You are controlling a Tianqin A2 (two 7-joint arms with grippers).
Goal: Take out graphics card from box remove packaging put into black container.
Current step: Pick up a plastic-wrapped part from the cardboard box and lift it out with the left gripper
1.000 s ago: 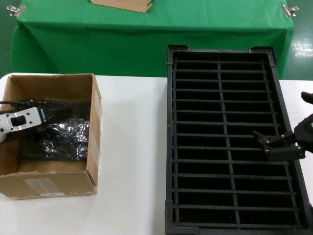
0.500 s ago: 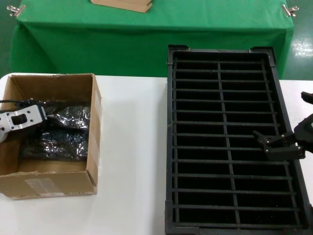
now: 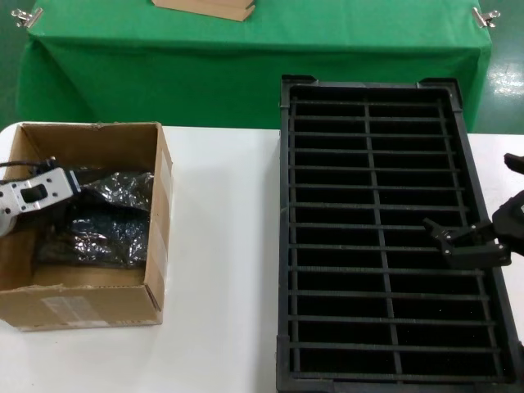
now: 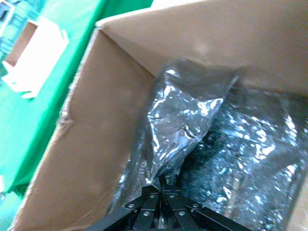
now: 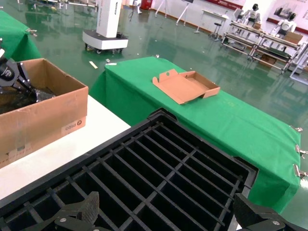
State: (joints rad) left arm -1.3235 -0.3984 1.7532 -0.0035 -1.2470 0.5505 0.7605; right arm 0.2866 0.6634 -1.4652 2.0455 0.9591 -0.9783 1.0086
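Packaging (image 4: 183,130) lay inside the box (image 3: 155,246), at the table's left; we saw the left gripper (image 4: 159,195) pinched shut on its corner. Right gripper (image 3: 458,239) hung spread wide, empty, over the black container's (image 3: 283,246) right column.

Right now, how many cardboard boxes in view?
2. The brown box sits on the white table, with the left gripper shut on the packaging inside. A flat tan box lies on the green cloth behind.
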